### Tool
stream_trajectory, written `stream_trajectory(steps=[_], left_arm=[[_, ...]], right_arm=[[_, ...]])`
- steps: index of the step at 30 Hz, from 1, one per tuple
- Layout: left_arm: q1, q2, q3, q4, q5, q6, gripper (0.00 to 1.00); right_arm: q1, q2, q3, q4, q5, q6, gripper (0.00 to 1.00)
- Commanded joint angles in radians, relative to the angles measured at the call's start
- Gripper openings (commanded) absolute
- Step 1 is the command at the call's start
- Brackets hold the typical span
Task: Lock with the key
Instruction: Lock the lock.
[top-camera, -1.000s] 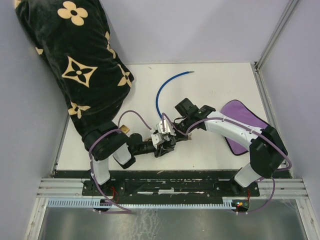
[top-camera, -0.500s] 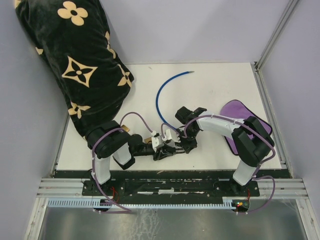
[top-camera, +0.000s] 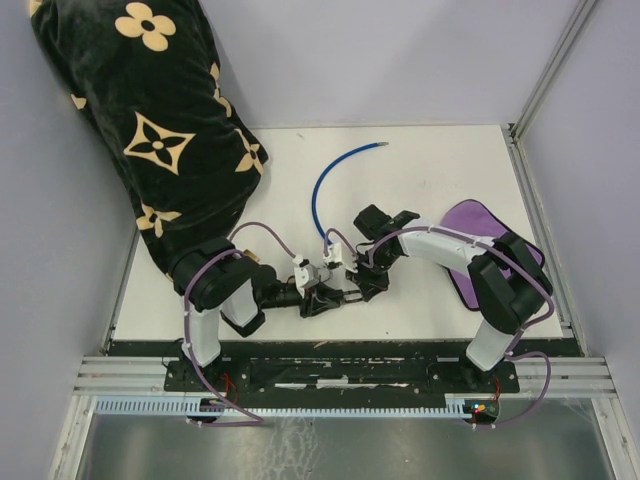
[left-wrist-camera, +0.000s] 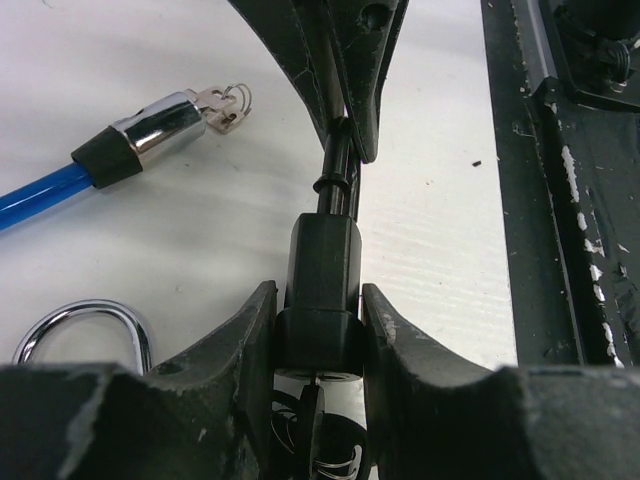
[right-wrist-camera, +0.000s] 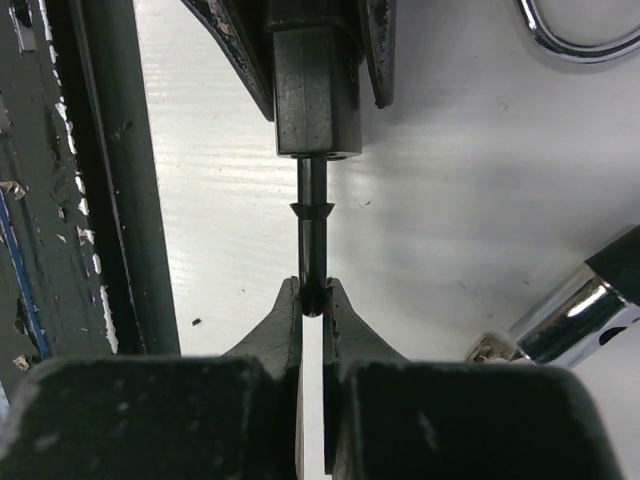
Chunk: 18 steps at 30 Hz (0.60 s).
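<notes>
My left gripper (top-camera: 318, 300) (left-wrist-camera: 320, 330) is shut on a black lock body (left-wrist-camera: 322, 260), low near the table's front edge. A thin black rod (left-wrist-camera: 338, 165) (right-wrist-camera: 312, 235) sticks out of that body (right-wrist-camera: 315, 90). My right gripper (top-camera: 358, 290) (right-wrist-camera: 313, 295) is shut on the rod's tip, facing the left gripper. A chrome cable end (left-wrist-camera: 165, 125) (right-wrist-camera: 575, 310) on the blue cable (top-camera: 322, 185) lies on the table beside them, with small keys (left-wrist-camera: 225, 100) at its tip. I cannot tell whether the rod is a key.
A chrome ring (left-wrist-camera: 80, 325) (right-wrist-camera: 580, 30) lies by the left gripper. A black patterned fabric (top-camera: 150, 120) covers the far left. A purple cloth (top-camera: 480, 240) lies at the right. The black base rail (right-wrist-camera: 100, 180) runs along the front edge.
The left gripper has shifted a little left and the right one a little right, both towards the front edge, staying joined at the lock body and rod. The right arm has folded in closer.
</notes>
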Motion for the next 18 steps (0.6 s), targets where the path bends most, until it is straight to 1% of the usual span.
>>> stream_trajectory(steps=[1, 5, 9, 12, 14, 16, 18], left_arm=[[0.054, -0.023, -0.005, 0.008, -0.148, -0.026, 0.03], [0.055, -0.07, -0.027, -0.021, -0.17, -0.024, 0.03], [0.065, -0.05, -0.029, 0.039, -0.147, -0.052, 0.03], [0.072, -0.023, -0.013, 0.071, -0.13, -0.079, 0.03], [0.077, -0.011, -0.012, 0.096, -0.124, -0.094, 0.03], [0.08, -0.005, -0.015, 0.108, -0.118, -0.103, 0.03], [0.082, -0.003, -0.021, 0.113, -0.115, -0.102, 0.03]], right_arm=[[0.006, 0.025, 0.067, -0.043, -0.197, -0.005, 0.02], [0.007, -0.007, 0.066, 0.068, -0.307, 0.062, 0.02], [0.007, -0.072, 0.076, 0.117, -0.347, 0.107, 0.02], [0.009, -0.087, 0.055, 0.133, -0.372, 0.101, 0.02], [0.006, -0.102, 0.021, 0.138, -0.42, 0.061, 0.02], [0.005, -0.145, -0.018, 0.199, -0.453, 0.064, 0.02], [0.006, -0.14, 0.012, 0.167, -0.451, 0.037, 0.02]])
